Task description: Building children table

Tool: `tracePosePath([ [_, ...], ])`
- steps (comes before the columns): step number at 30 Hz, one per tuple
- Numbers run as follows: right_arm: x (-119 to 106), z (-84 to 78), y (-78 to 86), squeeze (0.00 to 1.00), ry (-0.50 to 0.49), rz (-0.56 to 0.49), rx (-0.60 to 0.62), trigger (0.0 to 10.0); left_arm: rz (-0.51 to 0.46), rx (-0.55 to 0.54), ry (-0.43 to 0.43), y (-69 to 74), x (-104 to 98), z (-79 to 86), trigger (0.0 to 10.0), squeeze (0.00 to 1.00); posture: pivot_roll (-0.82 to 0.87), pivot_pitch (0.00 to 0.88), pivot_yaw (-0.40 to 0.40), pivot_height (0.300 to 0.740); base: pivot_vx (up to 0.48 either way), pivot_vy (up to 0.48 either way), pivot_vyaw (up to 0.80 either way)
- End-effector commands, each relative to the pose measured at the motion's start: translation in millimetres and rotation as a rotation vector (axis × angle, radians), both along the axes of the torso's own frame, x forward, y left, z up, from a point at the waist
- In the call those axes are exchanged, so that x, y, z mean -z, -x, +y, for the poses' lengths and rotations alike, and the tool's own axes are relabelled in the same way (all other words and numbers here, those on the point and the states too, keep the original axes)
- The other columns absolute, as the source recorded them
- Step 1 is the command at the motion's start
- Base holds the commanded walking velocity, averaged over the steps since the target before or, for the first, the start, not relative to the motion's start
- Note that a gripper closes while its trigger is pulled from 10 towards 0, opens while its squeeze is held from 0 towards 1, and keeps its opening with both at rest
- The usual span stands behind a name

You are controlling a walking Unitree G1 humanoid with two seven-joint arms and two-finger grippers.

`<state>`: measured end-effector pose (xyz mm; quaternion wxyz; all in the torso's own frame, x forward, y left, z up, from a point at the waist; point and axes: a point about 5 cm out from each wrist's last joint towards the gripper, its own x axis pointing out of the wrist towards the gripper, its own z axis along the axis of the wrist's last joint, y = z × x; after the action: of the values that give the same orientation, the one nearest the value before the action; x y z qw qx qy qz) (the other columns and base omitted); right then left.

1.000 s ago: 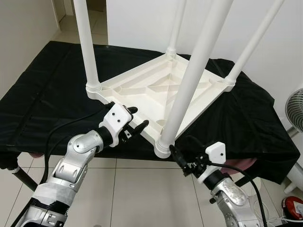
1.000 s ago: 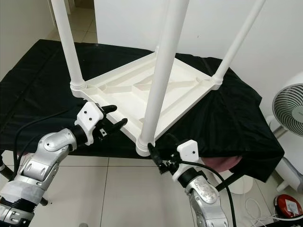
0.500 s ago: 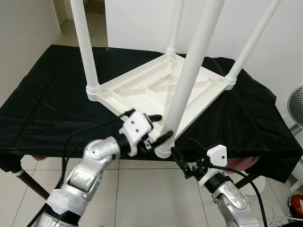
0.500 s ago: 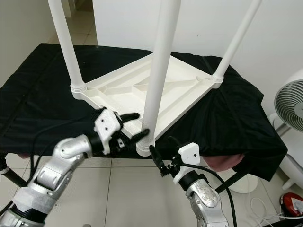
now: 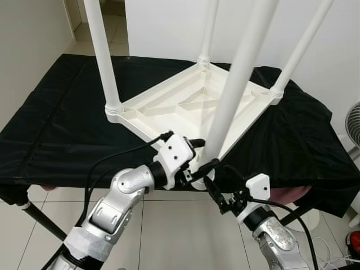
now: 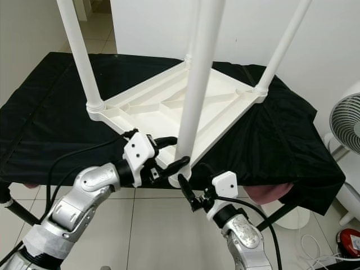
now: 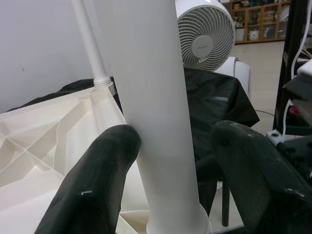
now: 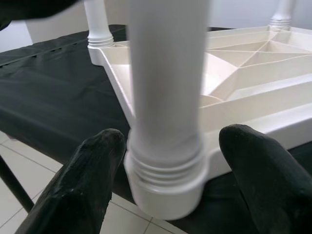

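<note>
A black-draped bench (image 5: pixel 56 129) carries the upturned white table (image 5: pixel 185 107). The left gripper (image 5: pixel 198 153), spread, straddles the nearest leg (image 5: pixel 233 90) near its base; the right gripper (image 5: pixel 209 183) gapes below that corner.

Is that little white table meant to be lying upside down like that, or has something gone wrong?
Nothing looks broken. The white table lies top-down on the black cloth, its near corner overhanging the edge, where the left gripper and right gripper straddle the near leg.
</note>
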<state>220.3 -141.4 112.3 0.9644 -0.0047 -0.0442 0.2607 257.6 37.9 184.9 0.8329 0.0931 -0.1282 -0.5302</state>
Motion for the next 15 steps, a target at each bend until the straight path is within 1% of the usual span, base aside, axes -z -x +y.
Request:
tracePosePath([
  [1, 2.2, 1.6, -0.8, 0.00, 0.011, -0.001, -0.010, 10.0, -0.029, 0.047, 0.016, 3.8, -9.5, -8.3, 10.0, 0.00, -0.06, 0.000, -0.018, 0.740, 0.000, 0.000, 0.00],
  [6, 0.4, 9.1, -8.7, 0.00, -0.007, -0.018, -0.013, 10.0, -0.020, 0.081, 0.025, 5.9, -11.8, -16.0, 10.0, 0.00, -0.05, 0.000, -0.019, 0.740, 0.000, 0.000, 0.00],
  [8, -1.1, 13.1, -15.6, 0.00, -0.022, -0.033, 0.033, 10.0, -0.022, 0.095, 0.023, 7.3, -12.8, -21.0, 10.0, 0.00, -0.05, 0.000, -0.022, 0.740, 0.000, 0.000, 0.00],
  [11, -1.7, 14.5, -18.2, 0.00, -0.027, -0.039, 0.055, 10.0, -0.021, 0.102, 0.024, 8.0, -13.2, -22.8, 10.0, 0.00, -0.05, 0.000, -0.022, 0.740, 0.000, 0.000, 0.00],
  [13, -2.7, 20.5, -26.9, 0.00, -0.055, -0.051, 0.141, 10.0, -0.023, 0.125, 0.026, 10.1, -14.3, -29.4, 10.0, 0.00, -0.04, 0.000, -0.027, 0.740, 0.000, 0.000, 0.00],
  [15, -2.8, 23.3, -31.4, 0.00, -0.068, -0.058, 0.196, 10.0, -0.022, 0.138, 0.028, 11.2, -14.7, -33.1, 10.0, 0.00, -0.05, 0.000, -0.025, 0.740, 0.000, 0.000, 0.00],
])
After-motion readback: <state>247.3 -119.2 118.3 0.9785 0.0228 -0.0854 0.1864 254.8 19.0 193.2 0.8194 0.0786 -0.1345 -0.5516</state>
